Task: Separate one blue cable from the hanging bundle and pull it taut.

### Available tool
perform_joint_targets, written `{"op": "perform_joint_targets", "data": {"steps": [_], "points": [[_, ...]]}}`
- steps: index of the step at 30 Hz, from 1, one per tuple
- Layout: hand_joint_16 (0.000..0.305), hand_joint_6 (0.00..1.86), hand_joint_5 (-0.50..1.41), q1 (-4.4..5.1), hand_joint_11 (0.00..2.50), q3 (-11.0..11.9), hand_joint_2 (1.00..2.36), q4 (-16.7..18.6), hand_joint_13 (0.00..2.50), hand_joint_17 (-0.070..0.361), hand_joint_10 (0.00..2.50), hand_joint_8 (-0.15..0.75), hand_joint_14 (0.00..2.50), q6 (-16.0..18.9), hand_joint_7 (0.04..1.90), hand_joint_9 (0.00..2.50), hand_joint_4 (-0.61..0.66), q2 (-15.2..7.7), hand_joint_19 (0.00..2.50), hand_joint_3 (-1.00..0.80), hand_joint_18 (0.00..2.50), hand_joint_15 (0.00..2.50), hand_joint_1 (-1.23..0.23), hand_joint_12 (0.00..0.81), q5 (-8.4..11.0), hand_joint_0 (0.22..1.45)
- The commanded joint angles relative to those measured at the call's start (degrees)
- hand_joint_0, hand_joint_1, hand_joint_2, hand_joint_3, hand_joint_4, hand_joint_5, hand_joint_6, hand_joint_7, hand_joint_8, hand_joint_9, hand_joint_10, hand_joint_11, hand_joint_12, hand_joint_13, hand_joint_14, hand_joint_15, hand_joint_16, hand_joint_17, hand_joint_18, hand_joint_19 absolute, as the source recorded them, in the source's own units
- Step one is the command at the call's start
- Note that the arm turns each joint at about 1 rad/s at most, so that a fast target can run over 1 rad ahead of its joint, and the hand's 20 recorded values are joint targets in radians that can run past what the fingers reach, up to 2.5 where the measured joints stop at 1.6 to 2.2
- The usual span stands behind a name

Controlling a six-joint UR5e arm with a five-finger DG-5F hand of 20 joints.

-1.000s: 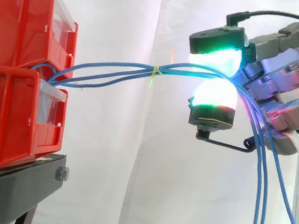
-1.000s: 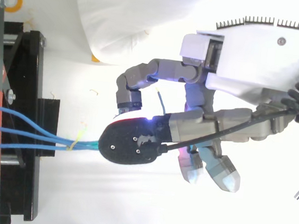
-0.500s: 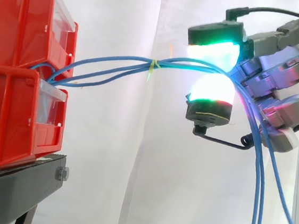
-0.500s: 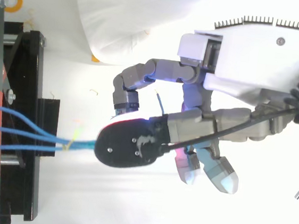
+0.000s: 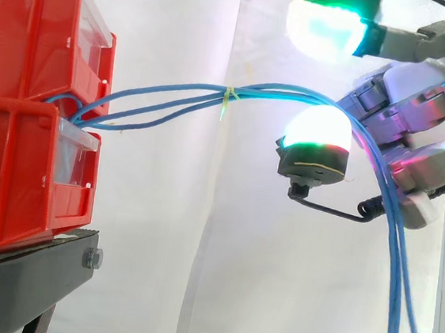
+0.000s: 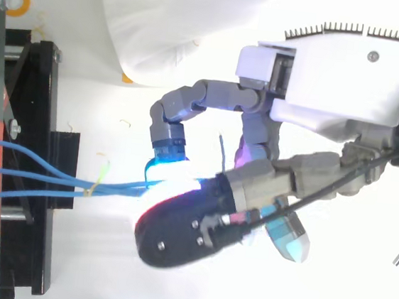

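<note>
Right of the red bins (image 5: 30, 99), hand (image 5: 421, 92): held at the height of the upper bin, well apart from both bins, with its fingers pointed toward them.
Hand state: the pads are spread wide apart; the upper pad (image 5: 326, 26) glows cyan and green above the lower pad (image 5: 317, 133), and nothing is clamped between them.
Blue cables (image 5: 173, 102): three strands are seen leaving the gap between the two stacked bins and running away from the bins toward the hand.
Yellow tie (image 5: 229, 97): the strands are bound together by it, between the bins and the hand.
Cable path past the tie: the bundle is arched over the lower pad, resting on its top, then hangs down on the far side from the bins.
Separation: no single strand is parted from the others.
Black stand (image 5: 20, 272): the bins are carried on it.
White curtain (image 5: 197, 251): hung behind the bins.
</note>
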Motion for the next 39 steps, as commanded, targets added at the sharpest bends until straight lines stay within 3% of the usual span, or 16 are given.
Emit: {"op": "perform_joint_targets", "data": {"steps": [1,7,11,22,28,39], "points": [[0.087,0.57,0.1,0.0,0.45,0.04,1.0,0.41,1.41,0.195,0.02,0.259,0.02,-0.1,1.3,1.92,0.24,0.03,0.51,-0.5,1.11,0.56,-0.64,0.34,0.0,0.47],[0.084,0.58,0.1,0.0,0.46,-0.04,1.0,0.41,1.43,0.19,0.02,0.239,0.02,-0.02,1.25,1.94,0.24,-0.06,0.51,-0.5,1.1,0.58,-0.65,0.329,0.0,0.48],[0.081,0.56,0.11,0.0,0.46,-0.04,1.0,0.41,1.43,0.182,0.02,0.222,0.02,-0.02,1.29,1.97,0.24,0.03,0.53,-0.5,1.09,0.58,-0.54,0.311,0.09,0.52],[0.073,0.53,0.13,0.0,0.48,-0.13,1.0,0.41,1.48,0.165,0.02,0.179,0.02,-0.02,1.34,2.03,0.22,-0.06,0.56,-0.5,1.09,0.6,-0.45,0.293,0.09,0.62],[0.072,0.51,0.13,0.0,0.48,-0.13,1.0,0.41,1.48,0.162,0.02,0.173,0.02,-0.02,1.37,2.06,0.22,-0.06,0.55,-0.5,1.09,0.6,-0.53,0.294,0.0,0.67],[0.069,0.5,0.14,0.0,0.53,-0.13,1.02,0.41,1.47,0.155,0.02,0.215,0.02,0.07,1.37,2.06,0.2,-0.06,0.55,-0.31,1.1,0.59,-0.67,0.298,0.09,0.72]]}}
